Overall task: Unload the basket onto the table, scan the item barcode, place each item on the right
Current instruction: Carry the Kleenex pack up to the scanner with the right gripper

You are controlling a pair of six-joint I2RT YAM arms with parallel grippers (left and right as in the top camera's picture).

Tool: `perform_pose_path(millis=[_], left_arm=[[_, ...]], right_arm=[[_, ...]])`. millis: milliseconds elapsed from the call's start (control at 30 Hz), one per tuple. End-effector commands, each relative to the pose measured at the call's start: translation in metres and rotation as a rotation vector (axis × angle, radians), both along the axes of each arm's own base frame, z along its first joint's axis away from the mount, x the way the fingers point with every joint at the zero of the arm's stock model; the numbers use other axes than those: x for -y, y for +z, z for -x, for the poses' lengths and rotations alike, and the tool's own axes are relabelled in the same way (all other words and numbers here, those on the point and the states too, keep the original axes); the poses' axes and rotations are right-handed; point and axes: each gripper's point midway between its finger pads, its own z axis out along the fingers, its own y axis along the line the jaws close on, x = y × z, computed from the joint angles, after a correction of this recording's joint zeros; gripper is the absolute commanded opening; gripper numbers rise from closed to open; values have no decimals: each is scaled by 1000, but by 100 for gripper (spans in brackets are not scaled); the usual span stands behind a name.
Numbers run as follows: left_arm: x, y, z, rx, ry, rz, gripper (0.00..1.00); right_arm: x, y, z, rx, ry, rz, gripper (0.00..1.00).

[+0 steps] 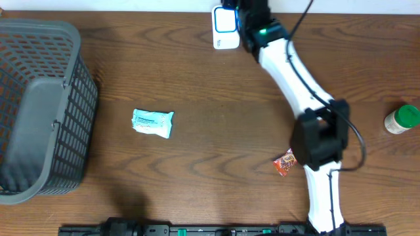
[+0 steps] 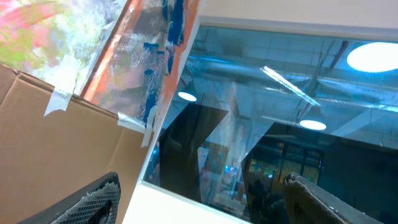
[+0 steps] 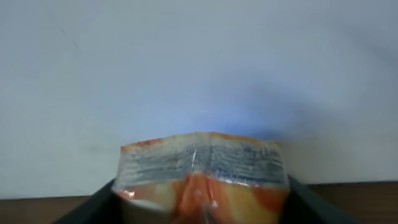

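An orange and silver snack packet [image 3: 205, 165] fills the span between the two dark fingers of my right gripper [image 3: 202, 196], which is opening. Its sealed edge points at a white surface with a faint blue glow [image 3: 211, 68], close in front. From overhead, the right arm reaches to the table's far edge, where its gripper [image 1: 252, 14] sits beside the white and blue scanner [image 1: 225, 27]; the packet is hidden there. My left gripper [image 2: 202, 186] is open and empty, pointing up at ceiling lights and cardboard; that arm does not show in the overhead view.
A grey mesh basket [image 1: 39, 108] stands at the left. A pale teal packet [image 1: 153, 122] lies mid-table. Another orange packet [image 1: 285, 162] lies by the right arm's elbow. A green-capped bottle [image 1: 401, 119] lies at the right edge.
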Motion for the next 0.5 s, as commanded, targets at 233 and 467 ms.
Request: perform_pose_path(millis=[233, 467], left_arm=[[1, -15, -28, -26, 6, 5, 84], [1, -16, -30, -23, 8, 3, 84]], right_arm=[[-16, -128, -12, -143, -26, 6, 66], [-15, -114, -14, -128, -26, 3, 67]])
